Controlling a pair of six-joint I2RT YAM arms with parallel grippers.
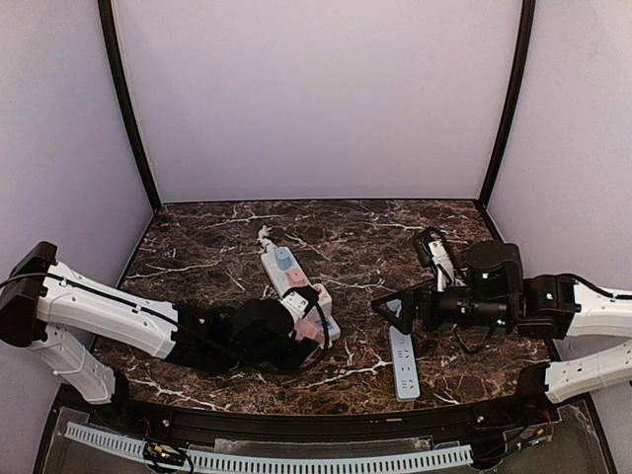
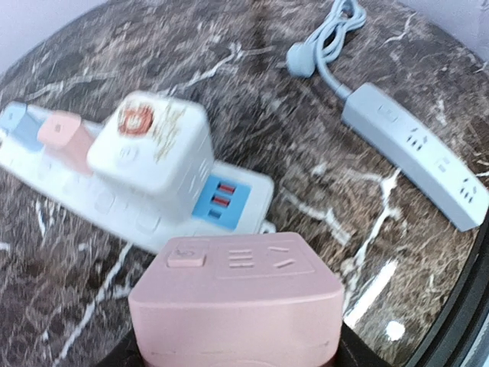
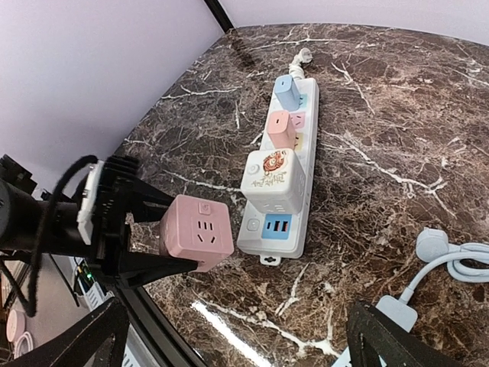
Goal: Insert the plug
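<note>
The left pincer (image 3: 153, 233) is pressed onto a pink cube-shaped plug adapter (image 3: 196, 232), one black finger above it and one below. It holds the adapter off the dark marble table (image 3: 397, 99), just beside the near end of the long white power strip (image 3: 306, 164). In the right wrist view the strip's long axis runs from the top of the frame down to the lower middle. In the top view it slants from upper left to lower right. Along it stand a small blue adapter (image 3: 287, 92), a small pink adapter (image 3: 279, 128) and a white cube adapter with a red decal (image 3: 271, 180), and a blue USB panel (image 3: 276, 227) closes the near end. The pink cube sits left of that USB end in the right wrist view, so the strip lies to its right and towards the top of the frame. The cube faces that camera with a face of socket slots. Its prongs are hidden, so I cannot tell which way they point or whether they face the strip. No free socket shows clearly; the white cube may cover one. The left arm is plainly the nearer one and carries the plug. The right pincer (image 1: 385, 309) hangs spread and empty, well to the right, above a grey power strip (image 1: 403, 363) at the lower middle of the top view. The coming move likely needs the cube carried along the strip's axis and its prongs turned down.
</note>
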